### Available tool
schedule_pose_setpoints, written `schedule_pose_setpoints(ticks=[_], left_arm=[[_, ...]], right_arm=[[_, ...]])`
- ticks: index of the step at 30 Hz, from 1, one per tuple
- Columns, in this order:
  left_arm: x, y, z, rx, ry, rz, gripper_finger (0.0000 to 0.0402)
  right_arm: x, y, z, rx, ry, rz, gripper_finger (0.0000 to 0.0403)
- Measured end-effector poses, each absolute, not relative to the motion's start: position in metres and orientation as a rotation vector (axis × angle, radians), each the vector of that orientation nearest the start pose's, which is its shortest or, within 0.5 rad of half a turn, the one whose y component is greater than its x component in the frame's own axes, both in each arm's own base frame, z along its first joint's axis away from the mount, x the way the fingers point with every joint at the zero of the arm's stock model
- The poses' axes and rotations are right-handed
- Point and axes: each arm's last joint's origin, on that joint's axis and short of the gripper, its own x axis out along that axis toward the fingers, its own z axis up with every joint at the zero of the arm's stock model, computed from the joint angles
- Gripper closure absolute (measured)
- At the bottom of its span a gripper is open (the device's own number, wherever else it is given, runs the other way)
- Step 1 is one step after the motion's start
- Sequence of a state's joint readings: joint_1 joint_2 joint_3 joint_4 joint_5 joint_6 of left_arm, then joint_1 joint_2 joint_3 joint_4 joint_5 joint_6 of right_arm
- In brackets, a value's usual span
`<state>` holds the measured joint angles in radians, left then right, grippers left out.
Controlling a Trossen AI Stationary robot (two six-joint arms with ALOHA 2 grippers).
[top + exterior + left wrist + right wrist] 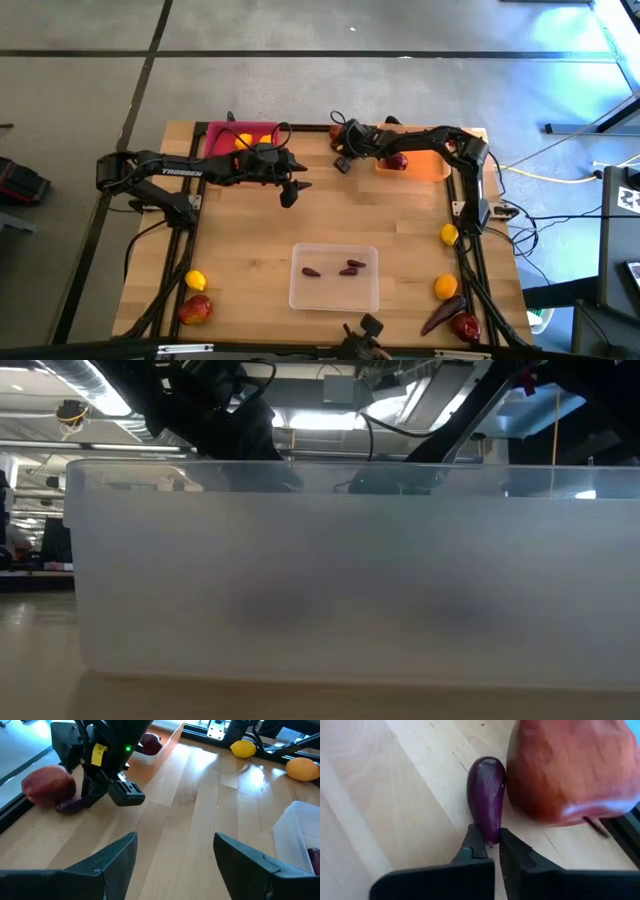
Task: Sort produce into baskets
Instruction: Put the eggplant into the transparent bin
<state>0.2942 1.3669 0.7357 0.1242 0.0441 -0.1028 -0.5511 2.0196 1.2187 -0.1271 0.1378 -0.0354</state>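
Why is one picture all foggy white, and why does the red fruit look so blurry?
In the low view, the clear tray stands right before the camera, so its frosted wall fills the picture. In the right wrist view, the red fruit sits very close and out of focus, beside the purple pod pinched by the right gripper.

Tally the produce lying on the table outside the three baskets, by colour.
Yellow fruits: 3
Red fruits: 3
Purple, long pod and small pod: 2
Total: 8
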Motion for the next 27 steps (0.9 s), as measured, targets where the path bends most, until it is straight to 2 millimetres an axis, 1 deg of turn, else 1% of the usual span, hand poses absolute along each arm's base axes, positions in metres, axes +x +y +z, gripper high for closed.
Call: schedule_pose_setpoints(ticks=[2, 5, 10, 14, 20, 23, 27], left_arm=[[0.272, 0.081, 0.219, -0.186, 0.488, 0.270, 0.0144], [0.272, 0.081, 0.219, -0.186, 0.488, 0.271, 0.0144], [0.272, 0.081, 0.219, -0.187, 0.488, 0.271, 0.0144], [0.272, 0.081, 0.219, -0.187, 0.488, 0.271, 0.0144], [0.272, 0.081, 0.219, -0.188, 0.490, 0.271, 0.0144], [0.272, 0.081, 0.218, -0.188, 0.498, 0.271, 0.0144], [0.272, 0.081, 0.218, -0.186, 0.498, 0.270, 0.0144]], right_arm=[[0.344, -0.212, 0.134, 0.150, 0.943, -0.612, 0.0394], [0.346, -0.204, 0.150, 0.122, 0.917, -0.592, 0.0389], [0.346, -0.177, 0.178, 0.095, 0.920, -0.534, 0.0395], [0.346, -0.148, 0.205, 0.060, 0.902, -0.470, 0.0396], [0.345, -0.097, 0.236, 0.024, 0.872, -0.363, 0.0394], [0.344, -0.071, 0.244, -0.002, 0.877, -0.298, 0.0393], [0.343, -0.040, 0.249, -0.020, 0.885, -0.224, 0.0393]])
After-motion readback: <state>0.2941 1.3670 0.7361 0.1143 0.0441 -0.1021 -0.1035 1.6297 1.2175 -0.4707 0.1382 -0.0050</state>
